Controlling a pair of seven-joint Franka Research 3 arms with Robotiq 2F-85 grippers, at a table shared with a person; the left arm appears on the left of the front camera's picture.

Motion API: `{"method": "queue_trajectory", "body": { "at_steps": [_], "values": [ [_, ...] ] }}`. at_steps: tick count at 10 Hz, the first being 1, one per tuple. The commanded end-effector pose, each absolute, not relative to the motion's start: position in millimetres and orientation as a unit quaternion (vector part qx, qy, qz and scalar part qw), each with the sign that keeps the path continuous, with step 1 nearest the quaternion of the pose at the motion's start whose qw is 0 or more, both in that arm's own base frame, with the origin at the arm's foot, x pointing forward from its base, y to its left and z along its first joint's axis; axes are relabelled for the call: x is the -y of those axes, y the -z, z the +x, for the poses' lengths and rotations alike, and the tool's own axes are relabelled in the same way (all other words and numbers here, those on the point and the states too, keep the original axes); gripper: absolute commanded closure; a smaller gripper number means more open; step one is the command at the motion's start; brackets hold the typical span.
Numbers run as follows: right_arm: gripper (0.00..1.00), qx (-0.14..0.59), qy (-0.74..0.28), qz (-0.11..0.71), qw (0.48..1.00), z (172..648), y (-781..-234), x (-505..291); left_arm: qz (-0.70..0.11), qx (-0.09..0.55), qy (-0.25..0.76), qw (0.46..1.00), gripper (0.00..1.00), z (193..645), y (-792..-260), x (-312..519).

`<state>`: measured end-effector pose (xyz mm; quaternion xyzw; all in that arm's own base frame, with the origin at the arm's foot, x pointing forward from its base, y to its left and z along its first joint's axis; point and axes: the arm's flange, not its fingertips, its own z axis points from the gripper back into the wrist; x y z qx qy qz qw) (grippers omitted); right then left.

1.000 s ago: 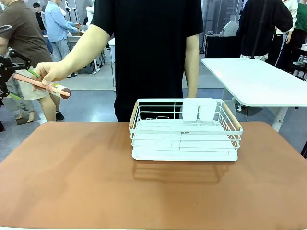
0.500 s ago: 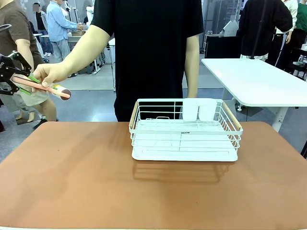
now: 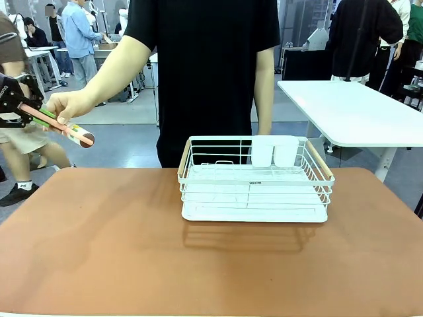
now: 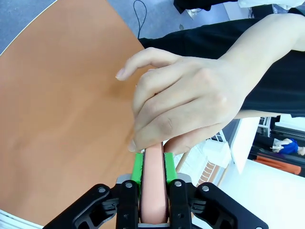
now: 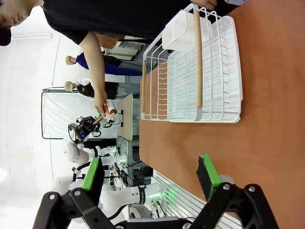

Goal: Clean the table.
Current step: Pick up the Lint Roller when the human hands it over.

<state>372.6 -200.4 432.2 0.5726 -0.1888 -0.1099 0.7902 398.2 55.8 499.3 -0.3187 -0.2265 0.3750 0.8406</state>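
The reddish-brown table point(image 3: 99, 251) spreads across the front view. Off its far left corner, my left gripper point(image 3: 30, 112) is shut on the pink handle of a roller-like cleaning tool point(image 3: 63, 127), whose pale head with a dark end points down to the right. A person's hand point(image 3: 66, 102) still grips the same tool just past my fingers. In the left wrist view the green pads point(image 4: 137, 166) clamp the pink handle point(image 4: 153, 191), with the hand point(image 4: 186, 100) right above them. My right gripper point(image 5: 150, 171) hangs open over the table point(image 5: 267, 143), holding nothing.
A white wire rack point(image 3: 254, 181) with wooden handles and a white tray stands at the far middle of the table, with white cups point(image 3: 274, 150) in its back right corner. The person stands behind it. A white-topped table point(image 3: 350, 109) is at the back right.
My left gripper's pads, spread around the pink handle a second ago, have shut on it. The tool has tilted a little further down; the person's hand has stayed on it.
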Motion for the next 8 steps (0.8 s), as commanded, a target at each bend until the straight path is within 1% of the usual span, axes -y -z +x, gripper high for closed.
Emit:
{"method": "queue_trajectory", "body": {
  "at_steps": [1,2,3,4,8],
  "values": [
    [0.00,0.190,0.108,0.576,0.788,372.6,-434.8,199.5,-0.330,0.243,-0.367,0.835,0.99,401.3,-496.1,-58.9],
    [0.00,0.190,0.108,0.576,0.788,372.6,-434.8,199.5,-0.330,0.244,-0.365,0.835,0.99,400.9,-496.5,-58.9],
    [0.00,0.190,0.108,0.576,0.788,372.6,-434.8,199.5,-0.341,0.244,-0.349,0.838,0.95,399.2,-497.8,-60.6],
    [0.00,0.190,0.108,0.576,0.788,372.6,-434.8,199.5,-0.320,0.227,-0.375,0.840,0.95,398.2,-499.2,-56.3],
    [0.00,0.190,0.108,0.576,0.788,372.6,-434.8,199.5,-0.320,0.227,-0.375,0.840,0.95,398.2,-499.2,-56.3]
  ]
}}
